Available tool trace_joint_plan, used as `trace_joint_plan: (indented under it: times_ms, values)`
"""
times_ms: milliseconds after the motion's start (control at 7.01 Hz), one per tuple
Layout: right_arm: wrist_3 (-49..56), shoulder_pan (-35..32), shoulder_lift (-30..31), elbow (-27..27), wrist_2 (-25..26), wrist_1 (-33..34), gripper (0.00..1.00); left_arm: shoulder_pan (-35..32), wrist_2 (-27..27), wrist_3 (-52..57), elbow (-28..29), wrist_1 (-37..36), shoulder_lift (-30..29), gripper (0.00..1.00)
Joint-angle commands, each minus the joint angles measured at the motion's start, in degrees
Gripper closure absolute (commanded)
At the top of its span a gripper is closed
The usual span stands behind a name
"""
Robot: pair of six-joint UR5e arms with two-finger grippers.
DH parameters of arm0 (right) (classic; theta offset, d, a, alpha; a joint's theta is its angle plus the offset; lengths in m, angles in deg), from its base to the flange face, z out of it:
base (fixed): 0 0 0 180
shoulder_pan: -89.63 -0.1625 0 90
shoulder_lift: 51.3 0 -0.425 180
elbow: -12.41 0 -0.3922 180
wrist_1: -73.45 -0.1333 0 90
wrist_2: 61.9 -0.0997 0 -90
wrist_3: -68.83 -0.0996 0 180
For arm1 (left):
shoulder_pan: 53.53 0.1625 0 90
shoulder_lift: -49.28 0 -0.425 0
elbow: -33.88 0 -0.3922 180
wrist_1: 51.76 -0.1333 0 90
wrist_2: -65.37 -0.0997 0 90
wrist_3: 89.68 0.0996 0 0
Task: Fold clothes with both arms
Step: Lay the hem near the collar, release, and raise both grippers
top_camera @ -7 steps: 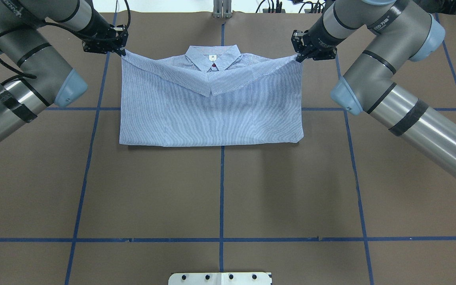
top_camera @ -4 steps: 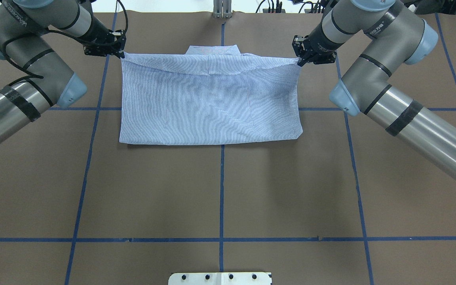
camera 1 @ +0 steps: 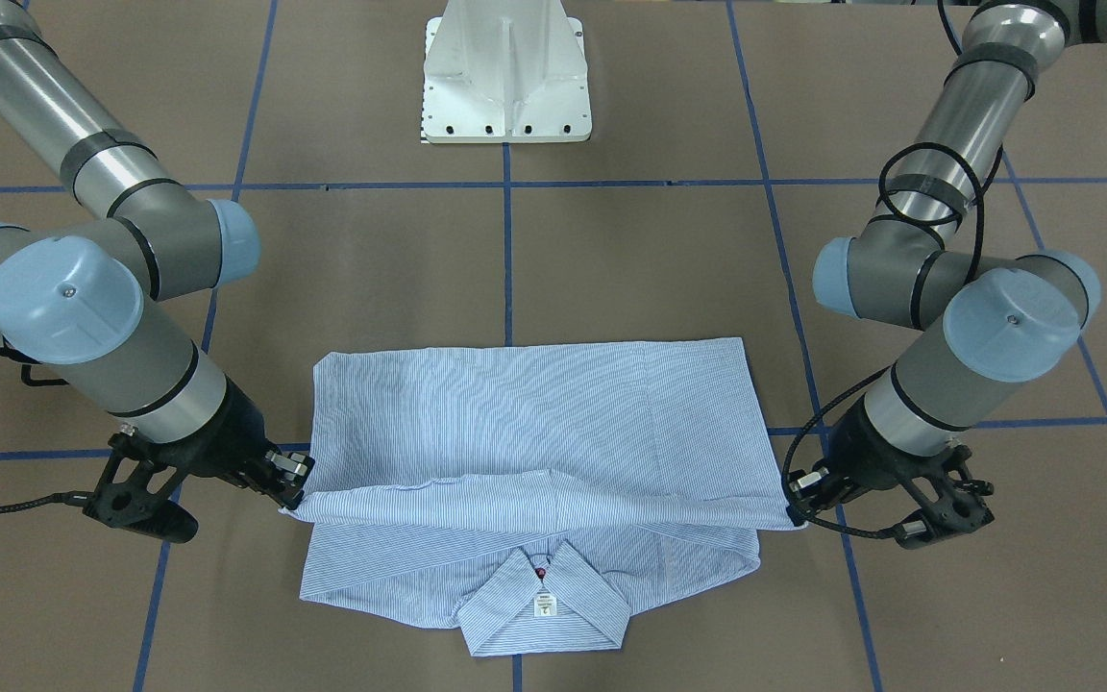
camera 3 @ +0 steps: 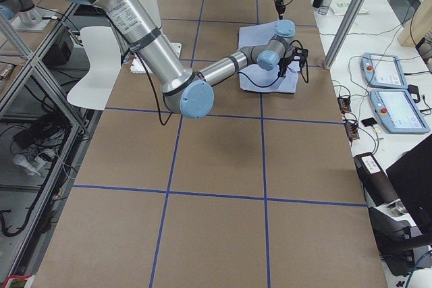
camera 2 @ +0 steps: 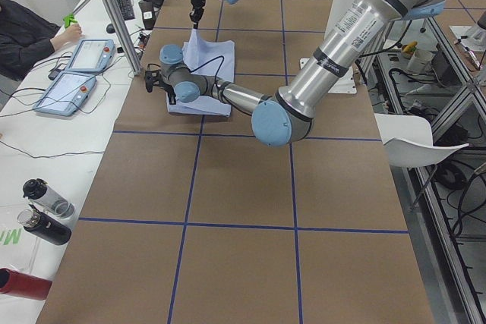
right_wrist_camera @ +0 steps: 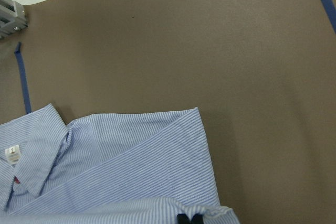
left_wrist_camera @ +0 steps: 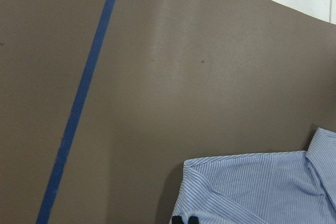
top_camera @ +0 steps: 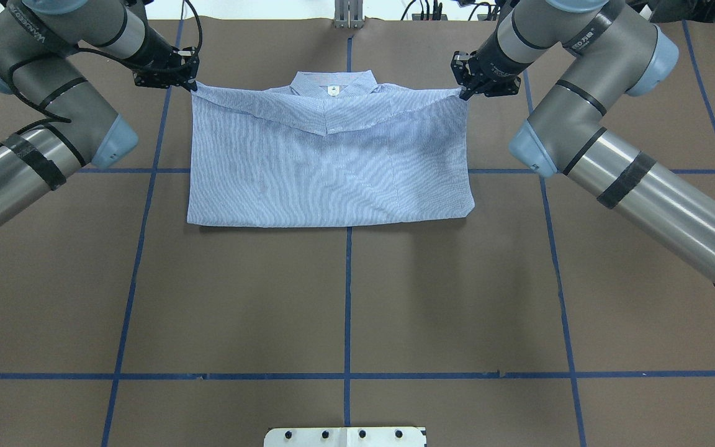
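The blue-and-white pinstriped shirt lies folded across the far middle of the brown table, and its collar with a white neck label shows at the far edge. A folded-over layer hangs between both grippers, sagging in a shallow V over the collar's base. My left gripper is shut on that layer's left corner and my right gripper on its right corner. In the front view the left gripper and right gripper hold the raised edge just above the shirt. Both wrist views show black fingertips pinching striped cloth.
Blue tape lines grid the brown table. The white pedestal base stands at the near middle edge. A metal post rises at the far edge. Beyond it, a side table holds tablets and bottles, with a person's arm there.
The held edge was drawn taut and straight over the collar, then slackened into a shallow V, so the collar and label show again. Both grippers shifted slightly and stay shut on the corners.
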Motion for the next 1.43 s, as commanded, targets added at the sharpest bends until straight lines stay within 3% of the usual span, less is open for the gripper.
trace_joint_plan:
  times_ms: [0,143,285,713,998,1284]
  values:
    - [0.0,0.0,-0.6,0.0,0.0,-0.2,1.0,-0.1,0.0,0.1,-0.3,0.1,-0.1,1.0]
    - [0.0,0.0,-0.6,-0.4,0.1,-0.4,0.12,-0.1,0.0,0.3,-0.3,0.3,-0.1,0.25]
    - [0.3,-0.1,-0.5,-0.4,-0.1,-0.5,0.0,-0.2,0.1,0.4,-0.5,1.3,0.0,0.0]
    - [1.4,0.6,1.9,2.2,-2.4,-1.9,0.0,-0.6,0.3,0.2,-3.3,0.5,0.8,0.0]
    - [1.2,4.8,10.9,11.6,-2.2,-1.9,0.0,-0.6,1.8,-0.3,-6.5,0.3,2.5,0.0]
    - [0.9,7.7,14.0,14.2,-2.4,-1.5,0.0,-0.6,1.8,-0.3,-7.3,-0.1,2.7,0.0]
